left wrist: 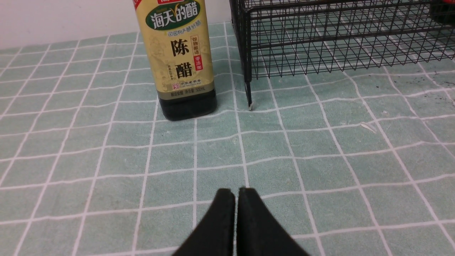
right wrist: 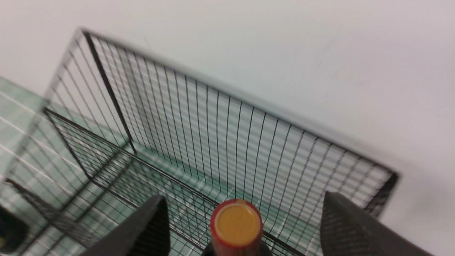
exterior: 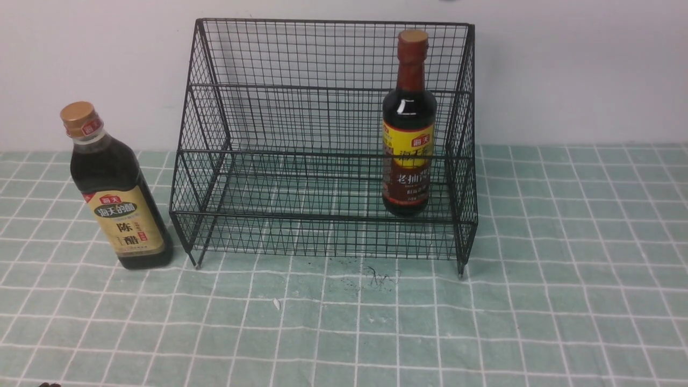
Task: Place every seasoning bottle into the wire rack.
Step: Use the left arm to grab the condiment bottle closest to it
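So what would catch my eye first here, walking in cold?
Probably the big black wire-mesh rack, centre back on the green checked tablecloth. Then the slim dark bottle with red-brown neck and yellow-and-red label standing inside its right end, and the gold-capped dark bottle with beige label outside, by the rack's left front corner.

Bright flat light, barely any shadows. Front, left wrist views sharp; right wrist blurry, wire rack (right wrist: pixel 227 142) edges smeared.
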Robot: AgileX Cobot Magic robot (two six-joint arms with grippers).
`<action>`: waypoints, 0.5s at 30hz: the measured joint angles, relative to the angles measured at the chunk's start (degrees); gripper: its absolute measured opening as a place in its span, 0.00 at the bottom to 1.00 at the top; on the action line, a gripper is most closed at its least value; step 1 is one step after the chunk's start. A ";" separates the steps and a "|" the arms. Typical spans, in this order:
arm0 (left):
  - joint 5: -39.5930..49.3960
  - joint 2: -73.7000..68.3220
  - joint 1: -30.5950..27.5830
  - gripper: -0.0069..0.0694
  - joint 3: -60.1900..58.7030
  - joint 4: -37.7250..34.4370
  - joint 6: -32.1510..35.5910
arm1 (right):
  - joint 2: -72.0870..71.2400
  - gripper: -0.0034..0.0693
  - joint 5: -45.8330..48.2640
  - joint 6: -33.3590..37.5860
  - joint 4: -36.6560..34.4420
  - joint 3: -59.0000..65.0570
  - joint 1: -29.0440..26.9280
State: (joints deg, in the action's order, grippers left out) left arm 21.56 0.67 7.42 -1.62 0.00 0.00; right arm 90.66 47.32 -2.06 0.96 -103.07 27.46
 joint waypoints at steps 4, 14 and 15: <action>0.00 0.00 0.00 0.08 0.00 0.00 0.00 | -13.67 0.32 13.66 -0.80 4.12 0.42 0.00; 0.00 0.00 0.00 0.08 0.00 0.00 0.00 | -48.33 0.03 2.61 -13.09 9.27 30.74 0.00; 0.00 0.00 0.00 0.08 0.00 0.00 0.00 | -52.98 0.03 -2.44 -13.92 9.46 36.49 0.00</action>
State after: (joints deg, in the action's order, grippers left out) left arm 21.56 0.67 7.42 -1.62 0.00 0.00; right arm 37.68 44.88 -15.97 10.42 -66.58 27.46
